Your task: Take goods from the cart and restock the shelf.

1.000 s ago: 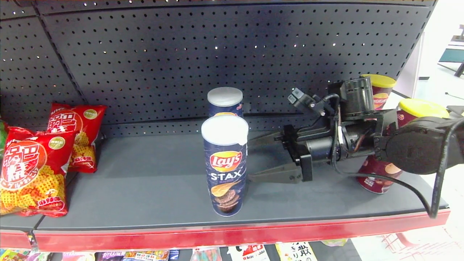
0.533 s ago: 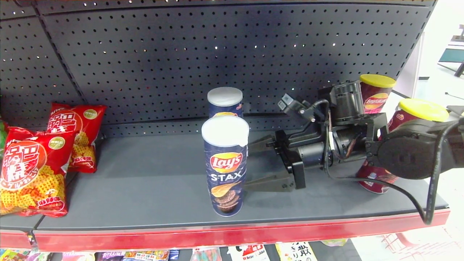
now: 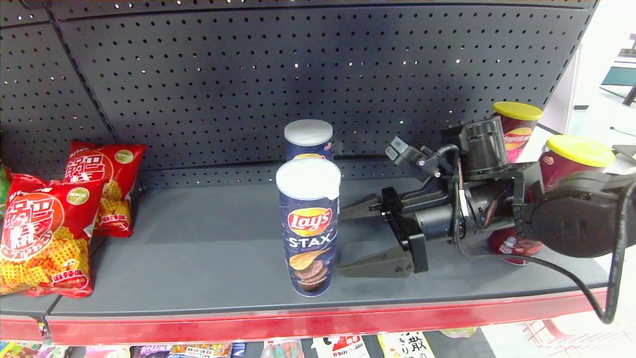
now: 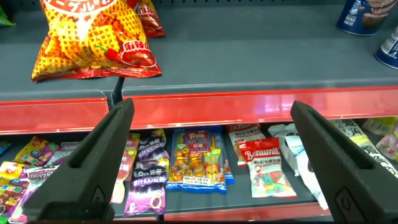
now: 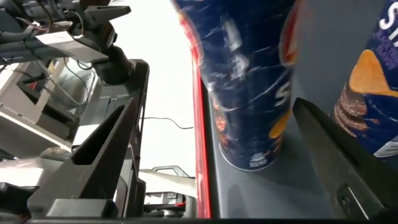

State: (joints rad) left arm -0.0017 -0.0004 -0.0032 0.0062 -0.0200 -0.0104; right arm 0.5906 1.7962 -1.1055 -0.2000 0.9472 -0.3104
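Grey steel shelf (image 3: 198,248): it is running right across in front of me, red-lipped along its front edge, with a pegboard back.
Right gripper (image 3: 348,243): it is lying low over the deck at 3 o'clock of the front blue can, its jaws spread wide and gripping nothing.
Left gripper (image 4: 212,118): it is hanging out in front of the red lip, jaws splayed and empty, facing the packets on the lower tier.
Red snack bags (image 3: 44,233): they are leaning together far out at 9 o'clock.
Front blue can (image 3: 308,233): it is standing upright near the lip, free of both fingers.
Rear blue can (image 3: 308,141): it is standing just behind, at 12 o'clock.
Red cans (image 3: 576,154): they are waiting with yellow lids at 3 o'clock, behind the arm.
Change: over the last second the open right gripper has been sliding toward the lip and easing back from the can, which has not budged.
Meaning: to my eye this can is already placed, and the arm is clearing out to fetch more stock.
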